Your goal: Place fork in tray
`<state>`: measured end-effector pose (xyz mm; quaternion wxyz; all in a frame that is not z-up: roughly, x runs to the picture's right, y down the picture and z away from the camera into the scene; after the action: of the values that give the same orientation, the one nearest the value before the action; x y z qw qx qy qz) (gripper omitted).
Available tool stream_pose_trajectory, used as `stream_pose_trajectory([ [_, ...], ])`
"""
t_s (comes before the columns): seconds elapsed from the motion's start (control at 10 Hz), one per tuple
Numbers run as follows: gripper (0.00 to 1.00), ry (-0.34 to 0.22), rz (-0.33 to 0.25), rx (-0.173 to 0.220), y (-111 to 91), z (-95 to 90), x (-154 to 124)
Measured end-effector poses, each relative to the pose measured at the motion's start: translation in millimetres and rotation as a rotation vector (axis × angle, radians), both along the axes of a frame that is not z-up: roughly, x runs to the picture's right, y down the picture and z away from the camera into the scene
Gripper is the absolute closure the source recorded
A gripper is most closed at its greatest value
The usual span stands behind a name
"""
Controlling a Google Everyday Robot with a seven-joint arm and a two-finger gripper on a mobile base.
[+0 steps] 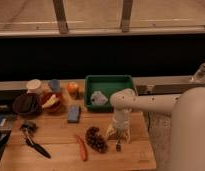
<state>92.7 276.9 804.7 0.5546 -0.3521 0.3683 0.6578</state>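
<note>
Desk (56, 131), left to right: orange stick (82, 148), dark bumpy cluster (96, 139), then the hand (119, 134), pointing down at a slant onto the boards.

The fork (118, 145) lies on the desk. One end shows at the hand's 6 o'clock, touching or just beside it, and the rest is hidden beneath. We cannot tell whether the hand is spread or pinching.

The green tray (111, 85) sits near, at the hand's 12 o'clock.

We judge the grasp is the step in hand. To do it well:
- clamp across the fork's slim shaft
- lift level
- clear the tray's near wall before release
</note>
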Motion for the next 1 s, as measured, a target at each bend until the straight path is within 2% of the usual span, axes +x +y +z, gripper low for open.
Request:
stream_pose_trajectory([
  [0.1, 0.91, 0.002, 0.001, 0.000, -1.3, -1.1, 0.8],
  [0.3, 1.00, 0.005, -0.003, 0.001, -2.8, -2.9, 3.5],
  [0.5, 1.00, 0.002, -0.002, 0.009, -3.8, -2.4, 2.9],
  [0.7, 1.00, -0.007, -0.003, 0.035, -9.3, -1.9, 1.5],
  [0.9, 1.00, -0.003, -0.001, 0.070, -20.8, -7.3, 6.6],
  [1.0, 1.00, 0.006, 0.006, 0.103, -33.4, -13.1, 11.0],
])
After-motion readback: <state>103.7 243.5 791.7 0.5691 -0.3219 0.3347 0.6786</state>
